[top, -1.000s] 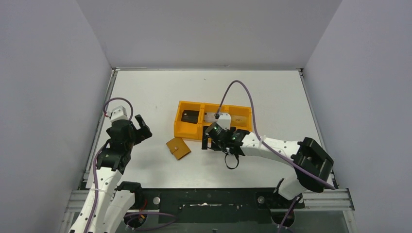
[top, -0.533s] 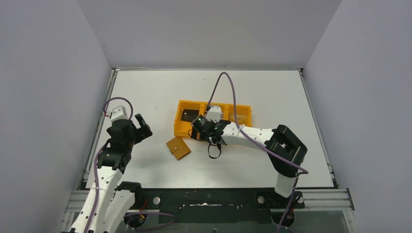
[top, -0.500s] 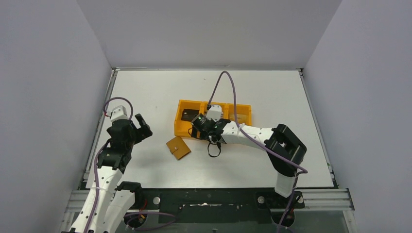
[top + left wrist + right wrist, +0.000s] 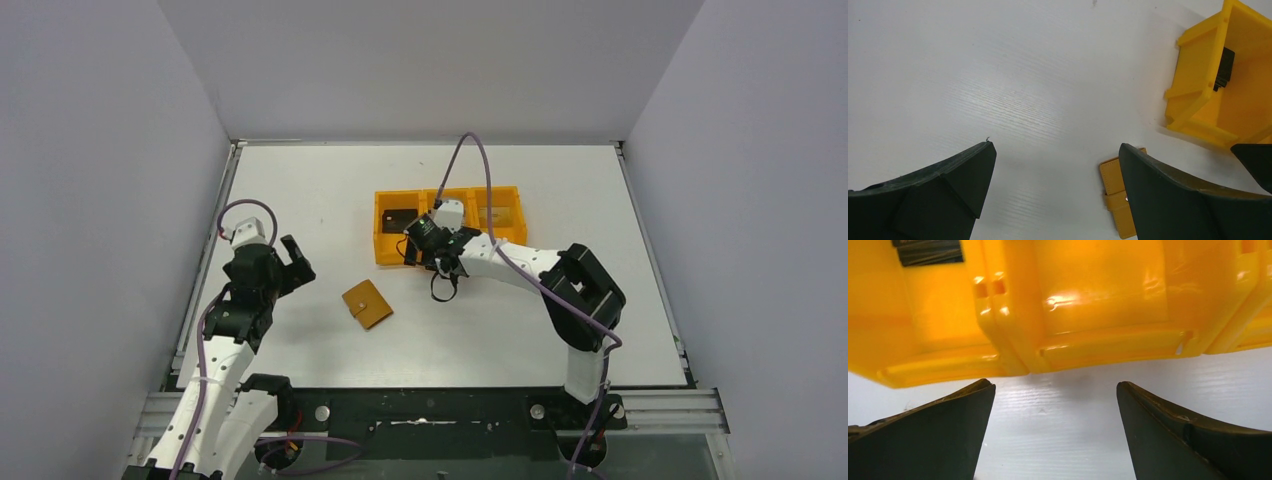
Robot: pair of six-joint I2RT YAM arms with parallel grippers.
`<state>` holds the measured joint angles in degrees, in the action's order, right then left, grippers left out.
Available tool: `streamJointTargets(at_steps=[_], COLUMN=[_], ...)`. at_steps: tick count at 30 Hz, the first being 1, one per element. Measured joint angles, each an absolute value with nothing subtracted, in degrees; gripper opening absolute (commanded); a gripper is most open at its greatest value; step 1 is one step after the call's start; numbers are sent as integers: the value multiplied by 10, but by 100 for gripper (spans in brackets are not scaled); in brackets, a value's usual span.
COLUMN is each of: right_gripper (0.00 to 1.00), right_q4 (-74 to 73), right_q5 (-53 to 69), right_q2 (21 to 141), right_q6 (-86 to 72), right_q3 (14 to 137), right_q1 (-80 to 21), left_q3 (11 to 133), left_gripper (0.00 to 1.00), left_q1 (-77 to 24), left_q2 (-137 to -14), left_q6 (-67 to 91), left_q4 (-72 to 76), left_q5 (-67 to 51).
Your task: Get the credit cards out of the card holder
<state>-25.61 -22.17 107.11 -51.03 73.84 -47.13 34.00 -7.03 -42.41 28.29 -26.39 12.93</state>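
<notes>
Wide white table (image 4: 300, 190), and the bright orange three-compartment plastic tray (image 4: 380, 230) sits mid-table. The right gripper (image 4: 1055, 390) is just beside its near wall, jaws spread wide, holding nothing, facing the tray. Out left, the left gripper (image 4: 296, 258) hangs over bare table, just as wide and just as empty. Between the arms lies the small tan-brown leather-like card holder (image 4: 367, 304), folded shut, flat, skew to the table edges and apart from the tray. It's to the right of the left gripper, so I'd say left has the better line. No credit cards show at it. A dark flat piece (image 4: 398, 217) in the tray's left compartment might be one, can't tell.
</notes>
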Motion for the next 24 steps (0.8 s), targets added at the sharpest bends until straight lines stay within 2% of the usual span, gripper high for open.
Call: streamJointTargets(at_steps=[6,15,23,24], right_gripper=[98,82,61,56], right_q4=[-224,-116,-86,-83], right_q5=[-195,-75,-14,-8], right_q2=[1063,1061,1122,1122], right_q6=[-483,-466,-452,-451], right_q3=[725,696,711,715], right_q1=[-526,-574,-582,-583], left_q3=[340,340,340,340], left_gripper=[96,92,88,87], left_q1=[-70,-70,-70,-70], left_q2=[-428,-428,-428,-428], left_q6=[283,283,283,283], left_q4=[-263,-263,-263,-263], left_q5=[130,135,136,136])
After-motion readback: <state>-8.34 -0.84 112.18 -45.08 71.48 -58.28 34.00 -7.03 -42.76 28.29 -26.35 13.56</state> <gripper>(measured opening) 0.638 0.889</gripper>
